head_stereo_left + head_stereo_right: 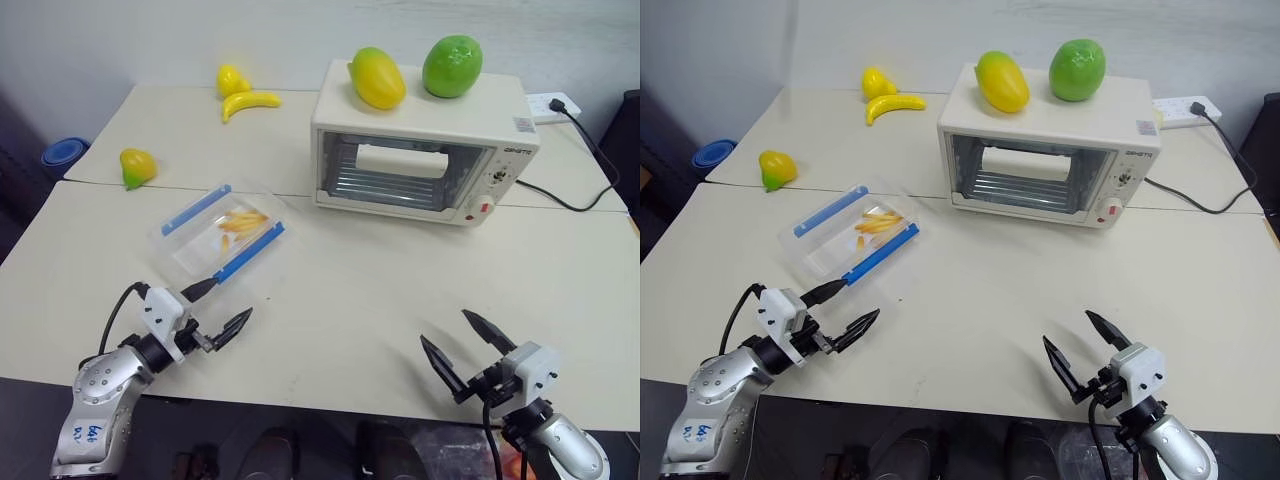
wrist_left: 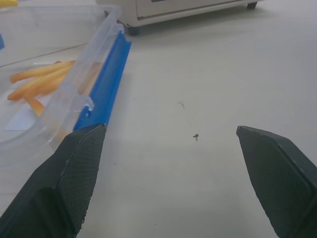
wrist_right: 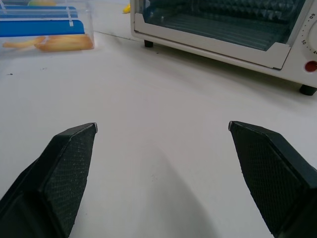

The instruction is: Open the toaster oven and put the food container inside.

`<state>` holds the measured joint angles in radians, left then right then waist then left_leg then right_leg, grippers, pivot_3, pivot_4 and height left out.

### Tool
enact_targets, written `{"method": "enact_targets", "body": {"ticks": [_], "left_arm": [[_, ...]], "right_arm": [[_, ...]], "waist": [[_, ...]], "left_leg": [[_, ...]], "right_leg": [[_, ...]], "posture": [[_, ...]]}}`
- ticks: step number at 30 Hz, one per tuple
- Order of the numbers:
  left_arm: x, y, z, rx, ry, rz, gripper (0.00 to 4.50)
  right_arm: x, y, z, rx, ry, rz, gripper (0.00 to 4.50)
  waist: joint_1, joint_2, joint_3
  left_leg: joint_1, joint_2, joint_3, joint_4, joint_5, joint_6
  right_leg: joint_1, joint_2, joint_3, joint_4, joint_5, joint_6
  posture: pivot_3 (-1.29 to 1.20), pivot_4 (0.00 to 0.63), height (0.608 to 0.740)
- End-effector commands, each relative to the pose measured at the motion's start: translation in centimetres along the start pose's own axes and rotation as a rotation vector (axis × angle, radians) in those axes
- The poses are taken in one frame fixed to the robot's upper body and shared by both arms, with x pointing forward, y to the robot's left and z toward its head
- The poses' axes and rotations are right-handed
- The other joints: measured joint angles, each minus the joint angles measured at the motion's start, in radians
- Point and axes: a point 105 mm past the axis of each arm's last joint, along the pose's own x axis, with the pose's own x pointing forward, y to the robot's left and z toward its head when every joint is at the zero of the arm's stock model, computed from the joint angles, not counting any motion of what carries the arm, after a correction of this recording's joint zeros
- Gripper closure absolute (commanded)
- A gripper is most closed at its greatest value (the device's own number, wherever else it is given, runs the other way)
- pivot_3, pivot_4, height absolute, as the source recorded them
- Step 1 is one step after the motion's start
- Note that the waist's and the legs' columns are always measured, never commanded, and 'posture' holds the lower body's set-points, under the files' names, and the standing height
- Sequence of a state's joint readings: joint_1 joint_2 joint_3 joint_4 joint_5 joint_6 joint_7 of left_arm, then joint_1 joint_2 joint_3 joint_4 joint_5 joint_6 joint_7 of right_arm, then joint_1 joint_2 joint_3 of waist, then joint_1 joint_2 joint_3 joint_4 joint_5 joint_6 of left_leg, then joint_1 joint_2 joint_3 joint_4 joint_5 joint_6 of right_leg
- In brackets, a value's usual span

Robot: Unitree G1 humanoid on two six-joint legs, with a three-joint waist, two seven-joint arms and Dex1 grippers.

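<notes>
Both end effectors hang low over the near edge of the counter (image 1: 350, 290), fingers spread wide apart and gripping nothing. From the head camera, the left end effector (image 1: 216, 306) sits at about 8 o'clock, pointing toward the middle of the counter, with one fingertip just beside the near corner of the food container (image 1: 220, 237); whether it touches cannot be told. The right end effector (image 1: 467, 347) sits at about 5 o'clock over bare counter, well apart from everything else.

Next out, at about 10 o'clock, the food container lies flat on the counter, set at a slant, clear with a blue clip strip along each long edge and orange-yellow fry-like pieces inside. In the left wrist view one blue strip runs just beside the left finger.

Farther back, at about 1 o'clock, the toaster oven (image 1: 420, 150) stands with its glass door shut, the white bar handle across the front and a wire rack visible behind the glass. Knobs and a red switch sit on its right side. A yellow mango (image 1: 377, 77) and a green fruit (image 1: 452, 66) rest on its top. A black cord (image 1: 590, 165) runs from its right side to a white power strip (image 1: 552, 104) at the far edge.

At about 10 o'clock, farther out, a yellow-green fruit (image 1: 137, 167) lies on the counter, and beyond it a banana (image 1: 250, 102) lies just beside a small yellow fruit (image 1: 231, 79).
</notes>
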<state>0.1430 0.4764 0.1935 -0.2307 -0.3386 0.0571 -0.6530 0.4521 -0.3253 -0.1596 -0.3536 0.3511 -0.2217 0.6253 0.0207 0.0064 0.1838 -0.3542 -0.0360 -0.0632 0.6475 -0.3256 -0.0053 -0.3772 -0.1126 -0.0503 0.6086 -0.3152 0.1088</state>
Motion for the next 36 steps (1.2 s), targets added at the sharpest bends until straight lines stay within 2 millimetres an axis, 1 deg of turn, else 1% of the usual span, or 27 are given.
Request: {"method": "enact_targets", "body": {"ticks": [1,3,5,6,8,10,14,17,18,20,25,27,28,31,34,36], "left_arm": [[-0.2,-0.5,0.7,0.044,-0.011,-0.02,0.0],[-0.2,-0.5,1.7,0.01,-0.039,-0.05,0.0],[-0.6,-1.2,3.5,-0.074,-0.075,-0.198,0.0],[-0.9,-1.5,4.6,-0.109,-0.102,-0.276,0.0],[-1.1,-1.8,6.4,-0.181,-0.127,-0.37,0.0],[-1.0,-1.8,7.7,-0.178,-0.134,-0.419,0.0],[0.3,-0.8,10.7,-0.104,-0.219,-0.413,0.0],[1.2,0.1,12.6,-0.084,-0.294,-0.365,0.0],[1.3,0.2,13.0,-0.105,-0.304,-0.366,0.0],[1.3,0.1,13.0,-0.115,-0.294,-0.376,0.0],[1.2,0.4,12.4,-0.107,-0.278,-0.353,0.0],[1.4,0.6,12.6,-0.103,-0.293,-0.33,0.0],[1.6,0.8,12.7,-0.104,-0.304,-0.316,0.0],[2.1,1.1,12.6,-0.099,-0.314,-0.292,0.0],[2.6,1.5,12.2,-0.096,-0.304,-0.278,0.0],[2.9,1.8,12.1,-0.092,-0.301,-0.264,0.0]], "right_arm": [[0.4,-0.2,0.5,-0.005,-0.037,0.017,0.05],[1.4,-0.9,1.1,0.007,-0.064,0.043,0.05],[3.3,-2.3,2.7,0.046,-0.104,0.084,0.05],[4.2,-2.7,3.6,0.057,-0.117,0.131,0.05],[5.8,-3.5,5.1,0.061,-0.131,0.209,0.05],[7.4,-4.4,6.2,0.053,-0.129,0.264,0.05],[11.4,-6.6,8.9,0.046,-0.165,0.275,0.05],[13.4,-7.7,10.4,0.04,-0.191,0.262,0.05],[13.8,-7.9,10.7,0.032,-0.189,0.262,0.05],[14.6,-8.2,11.0,0.027,-0.192,0.262,0.05],[15.6,-7.7,11.7,-0.001,-0.199,0.32,0.05],[15.8,-6.8,12.4,0.011,-0.219,0.368,0.05],[15.8,-5.9,12.6,0.005,-0.224,0.408,0.05],[15.2,-4.0,12.9,-0.013,-0.224,0.5,0.05],[14.4,-2.9,12.8,-0.021,-0.216,0.544,0.05],[13.9,-2.5,12.4,-0.036,-0.196,0.562,0.05]], "waist": [[0.001,0.0,0.0],[0.001,0.0,0.0],[-0.002,-0.001,0.002],[-0.003,0.0,0.003],[-0.004,0.002,0.004],[-0.003,0.004,0.006],[-0.002,0.005,0.007],[0.0,0.005,0.007],[-0.001,0.005,0.007],[-0.003,0.005,0.007],[-0.012,0.005,0.007],[-0.016,0.005,0.007],[-0.019,0.005,0.007],[-0.021,0.005,0.007],[-0.023,0.005,0.007],[-0.024,0.005,0.007]], "left_leg": [[0.0,0.0,0.0,0.0,0.0,0.0],[0.0,0.0,0.0,0.0,0.0,0.0],[0.0,0.0,0.001,0.002,0.0,0.0],[0.0,0.001,0.001,0.003,0.0,0.001],[-0.001,0.001,0.001,0.003,0.0,0.003],[0.0,0.002,0.001,0.002,0.0,0.003],[-0.001,0.002,0.001,0.002,0.001,0.0],[-0.003,0.001,0.001,0.002,0.002,0.0],[-0.003,0.001,0.001,0.003,0.002,0.0],[-0.004,0.001,0.002,0.003,0.002,0.0],[-0.007,0.001,0.004,0.002,0.001,0.0],[-0.014,0.001,0.004,0.006,0.002,0.0],[-0.017,0.001,0.004,0.008,0.002,0.0],[-0.018,0.001,0.004,0.012,0.002,0.0],[-0.017,0.001,0.006,0.014,0.002,-0.001],[-0.016,0.001,0.008,0.014,0.002,-0.001]], "right_leg": [[0.0,0.0,0.0,0.0,0.0,0.0],[0.0,0.0,0.0,0.0,0.0,0.0],[0.0,0.0,0.0,0.0,0.001,0.0],[0.0,0.0,0.001,0.0,0.002,-0.001],[0.0,-0.001,0.0,0.0,0.003,-0.002],[0.0,-0.001,0.0,0.0,0.003,-0.003],[-0.001,0.0,-0.002,0.0,0.002,-0.004],[-0.002,0.001,-0.002,0.0,0.002,-0.003],[-0.002,0.002,-0.002,0.0,0.002,-0.003],[-0.003,0.002,-0.002,0.002,0.003,-0.002],[-0.006,0.002,-0.001,0.001,0.003,-0.002],[-0.012,0.002,-0.001,0.003,0.003,-0.001],[-0.015,0.002,0.0,0.006,0.003,-0.001],[-0.016,0.002,0.0,0.01,0.003,-0.001],[-0.016,0.003,0.0,0.01,0.003,-0.001],[-0.017,0.004,0.001,0.012,0.003,-0.001]], "posture": [[0.0,0.15,0.74],[0.0,0.15,0.74],[0.0,0.15,0.74],[0.0,0.15,0.74],[0.0,0.15,0.74],[0.0,0.15,0.74],[0.0,0.15,0.74],[0.0,0.15,0.74],[0.0,0.15,0.74],[0.0,0.15,0.74],[0.0,0.15,0.74],[0.0,0.15,0.74],[0.0,0.15,0.74],[0.0,0.15,0.74],[0.0,0.15,0.74],[0.0,0.15,0.74]]}}
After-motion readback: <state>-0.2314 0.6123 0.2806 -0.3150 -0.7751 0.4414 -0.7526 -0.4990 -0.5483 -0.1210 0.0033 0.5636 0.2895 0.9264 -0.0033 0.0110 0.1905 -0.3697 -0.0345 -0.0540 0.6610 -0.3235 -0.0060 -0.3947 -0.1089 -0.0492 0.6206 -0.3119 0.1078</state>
